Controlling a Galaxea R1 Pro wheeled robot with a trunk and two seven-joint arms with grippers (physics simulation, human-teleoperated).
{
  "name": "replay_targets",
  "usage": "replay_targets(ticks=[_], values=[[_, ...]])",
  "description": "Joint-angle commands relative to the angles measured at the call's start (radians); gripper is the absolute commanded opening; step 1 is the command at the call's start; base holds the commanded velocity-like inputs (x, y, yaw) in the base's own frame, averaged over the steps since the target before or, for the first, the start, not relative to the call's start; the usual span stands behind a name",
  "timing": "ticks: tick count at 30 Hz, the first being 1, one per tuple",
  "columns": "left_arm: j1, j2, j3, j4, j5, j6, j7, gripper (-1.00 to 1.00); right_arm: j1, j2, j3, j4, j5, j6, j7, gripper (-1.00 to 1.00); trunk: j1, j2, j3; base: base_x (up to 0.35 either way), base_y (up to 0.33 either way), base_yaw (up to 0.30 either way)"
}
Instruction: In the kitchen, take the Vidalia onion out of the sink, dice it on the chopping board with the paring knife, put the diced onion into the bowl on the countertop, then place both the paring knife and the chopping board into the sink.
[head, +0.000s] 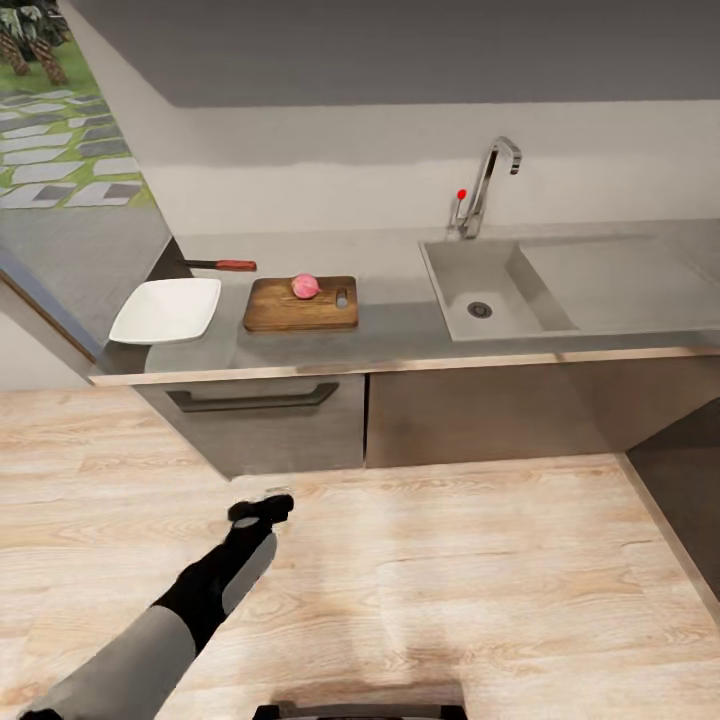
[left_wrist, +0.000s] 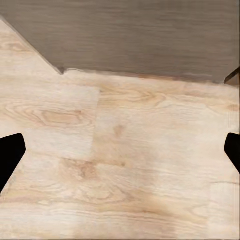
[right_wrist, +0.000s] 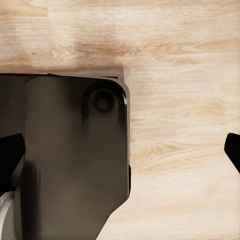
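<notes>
The pinkish Vidalia onion (head: 305, 286) rests on the brown chopping board (head: 290, 312), which lies on the grey countertop (head: 400, 335). Just behind the board's left end lies the red-handled paring knife (head: 222, 265). The white square bowl (head: 167, 310) sits left of the board. To the right is the sink (head: 500, 262), its basin holding nothing but the drain. My left gripper (head: 262, 508) hangs low over the wooden floor, well short of the counter; in the left wrist view it (left_wrist: 120, 155) is open and holds nothing. My right gripper (right_wrist: 120, 150) is open over my dark base.
A chrome tap (head: 492, 178) with a red knob (head: 461, 194) stands behind the sink. Dark cabinet fronts with a drawer handle (head: 252, 398) run under the counter. Pale wooden floor (head: 450, 580) lies between me and the cabinets. A window or doorway (head: 60, 110) to a garden is at the far left.
</notes>
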Motion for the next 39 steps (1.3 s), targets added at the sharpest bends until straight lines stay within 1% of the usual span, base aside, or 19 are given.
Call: replay_targets(ticks=[1,3,4,5,7,8,9,10,11,12,13,14,18,22,24,27,30,32,39], values=[[-0.001,0.001,-0.038,0.052,0.004,-0.043,0.001,1.00,0.000,0.000,-0.003,0.000,0.011,-0.002,-0.008,1.00,0.001,-0.002,-0.001,0.000,0.000,0.000],[0.000,-0.007,-0.136,0.232,0.007,-0.193,-0.036,1.00,0.000,0.000,-0.003,0.000,0.011,-0.002,-0.008,1.00,0.001,-0.002,-0.001,0.000,0.000,0.000],[0.001,-0.019,-0.166,0.318,0.009,-0.248,-0.057,1.00,0.000,0.000,-0.003,0.000,0.011,-0.002,-0.008,1.00,0.001,-0.002,-0.001,0.000,0.000,0.000],[0.003,-0.044,-0.203,0.513,0.012,-0.357,-0.123,1.00,0.000,0.000,-0.003,0.000,0.011,-0.002,-0.008,1.00,0.001,-0.002,-0.001,0.000,0.000,0.000],[0.011,-0.054,-0.211,0.611,0.014,-0.448,-0.171,1.00,0.000,0.000,-0.003,0.000,0.011,-0.002,-0.008,1.00,0.001,-0.002,-0.001,0.000,0.000,0.000],[0.024,-0.065,-0.216,0.709,0.015,-0.582,-0.220,1.00,0.000,0.000,-0.004,-0.001,0.011,-0.002,-0.008,1.00,0.001,-0.002,-0.001,0.000,0.000,0.000],[0.035,-0.072,-0.217,0.763,0.016,-0.680,-0.247,1.00,0.000,0.000,-0.005,-0.003,0.011,-0.002,-0.009,1.00,0.001,-0.002,-0.001,0.000,0.000,0.000],[0.042,-0.074,-0.217,0.781,0.017,-0.724,-0.258,1.00,0.000,0.000,-0.006,-0.005,0.011,-0.003,-0.010,1.00,0.001,-0.002,-0.001,0.000,0.000,0.000],[0.060,-0.078,-0.218,0.806,0.017,-0.797,-0.273,1.00,0.000,0.000,-0.006,-0.009,0.012,-0.003,-0.012,1.00,0.001,-0.002,-0.001,0.000,0.000,0.000],[0.071,-0.079,-0.218,0.814,0.017,-0.825,-0.279,1.00,0.000,0.000,-0.007,-0.012,0.012,-0.003,-0.012,1.00,0.001,-0.002,-0.001,0.000,0.000,0.000],[0.098,-0.081,-0.218,0.827,0.018,-0.865,-0.286,1.00,0.000,-0.001,-0.007,-0.020,0.013,-0.004,-0.013,1.00,0.001,-0.002,-0.001,0.000,0.000,0.000],[0.152,-0.082,-0.219,0.840,0.018,-0.920,-0.295,1.00,0.000,-0.002,-0.008,-0.064,0.013,-0.003,-0.015,1.00,0.001,-0.002,-0.001,0.000,0.000,0.000],[0.222,-0.081,-0.219,0.848,0.018,-1.036,-0.299,1.00,0.000,-0.003,-0.008,-0.172,0.014,0.023,-0.018,1.00,0.001,-0.002,-0.001,0.000,0.000,0.000],[0.305,-0.076,-0.219,0.850,0.017,-1.212,-0.299,1.00,0.000,-0.003,-0.009,-0.322,0.010,0.211,-0.010,1.00,0.001,-0.002,-0.001,0.000,0.000,0.000],[0.347,-0.064,-0.219,0.850,0.017,-1.253,-0.299,1.00,0.000,-0.003,-0.009,-0.399,0.007,0.284,-0.009,1.00,0.001,-0.002,-0.001,0.000,0.000,0.000],[0.368,-0.050,-0.219,0.851,0.017,-1.255,-0.297,1.00,-0.001,-0.001,-0.008,-0.428,0.005,0.305,-0.006,1.00,0.001,-0.002,-0.001,0.000,0.000,0.000],[0.374,-0.045,-0.219,0.851,0.017,-1.255,-0.297,1.00,0.000,0.004,-0.005,-0.434,0.005,0.281,-0.005,1.00,0.001,-0.002,-0.001,0.000,0.000,0.000],[0.376,-0.043,-0.219,0.851,0.017,-1.255,-0.296,1.00,-0.001,0.005,-0.005,-0.428,0.004,0.232,-0.005,1.00,0.001,-0.002,-0.001,0.000,0.000,0.000],[0.377,-0.043,-0.218,0.850,0.017,-1.255,-0.293,1.00,0.000,0.003,-0.006,-0.421,0.004,0.215,-0.005,1.00,0.001,-0.002,-0.001,0.000,0.000,0.000]])
